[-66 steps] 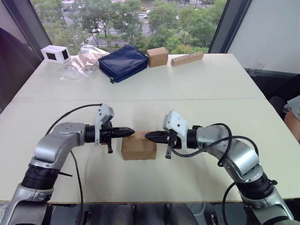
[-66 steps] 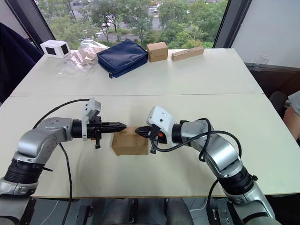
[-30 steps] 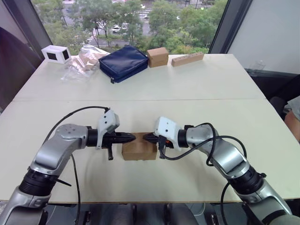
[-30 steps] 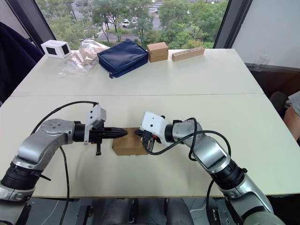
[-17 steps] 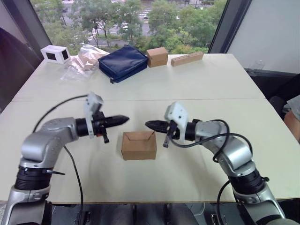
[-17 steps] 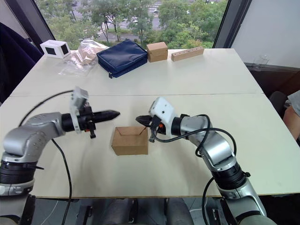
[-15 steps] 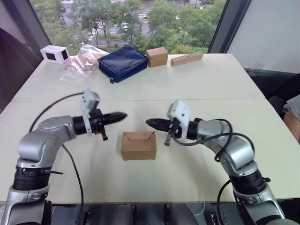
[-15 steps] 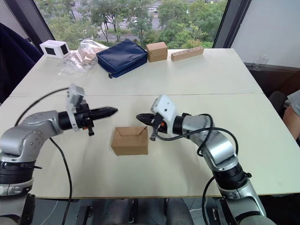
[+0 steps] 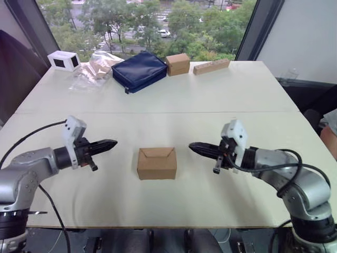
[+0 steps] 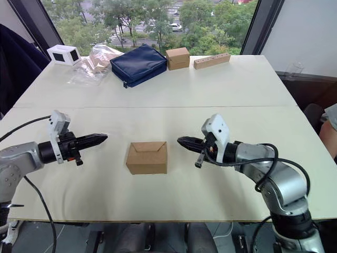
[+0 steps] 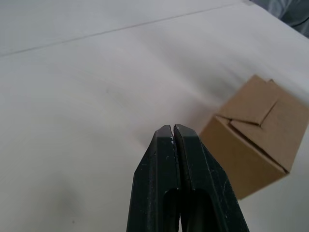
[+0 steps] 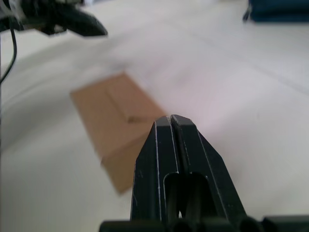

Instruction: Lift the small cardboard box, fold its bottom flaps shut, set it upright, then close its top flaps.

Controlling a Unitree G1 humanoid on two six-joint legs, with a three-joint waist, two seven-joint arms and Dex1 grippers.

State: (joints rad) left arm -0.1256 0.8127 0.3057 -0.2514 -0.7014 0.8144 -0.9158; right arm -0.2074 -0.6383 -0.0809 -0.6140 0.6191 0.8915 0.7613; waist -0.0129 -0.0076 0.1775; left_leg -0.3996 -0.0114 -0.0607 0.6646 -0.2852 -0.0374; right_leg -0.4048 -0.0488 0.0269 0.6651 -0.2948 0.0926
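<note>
The small cardboard box (image 9: 156, 163) stands upright on the white table (image 9: 174, 205), near its front middle. Its top flaps (image 10: 147, 148) lie folded down flat and meet in an envelope-like seam. The bottom flaps are hidden under it. My left gripper (image 9: 112, 143) is shut and hovers well to the left of the box, pointing at it. On the other side my right gripper (image 9: 192, 147) is shut too, a short way off to the right. Neither touches the box. The box (image 11: 255, 146) also lies ahead of the left fingers in the left wrist view.
Along the far edge sit a white box (image 9: 62, 60), a clear plastic bag (image 9: 92, 67), a navy pouch (image 9: 139, 70), a smaller taped brown box (image 9: 177, 64) and a long cardboard bar (image 9: 211, 66). A seam crosses the table (image 9: 210, 112) behind the box.
Both grippers have drawn back from the box, the left one far to the left and the right one to the right. The box stands where it was, its top flaps closed.
</note>
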